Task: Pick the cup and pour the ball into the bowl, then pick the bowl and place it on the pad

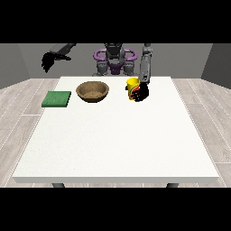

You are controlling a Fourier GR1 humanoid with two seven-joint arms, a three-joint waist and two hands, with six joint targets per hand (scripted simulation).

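Note:
A yellow cup (131, 84) stands upright on the white table (117, 140), right of centre at the far side. The hand at the view's right (140, 92) is against the cup's right side with its fingers curled round it. Whether a ball lies inside the cup cannot be seen. A brown wooden bowl (93, 91) sits to the cup's left, and a green pad (57, 99) lies flat further left. The hand at the view's left (48, 60) hangs raised off the table's far left corner, fingers drooping and relaxed, holding nothing.
The robot's torso (114, 58) stands behind the table's far edge. The near half of the table holds no objects. Grey wood floor surrounds the table.

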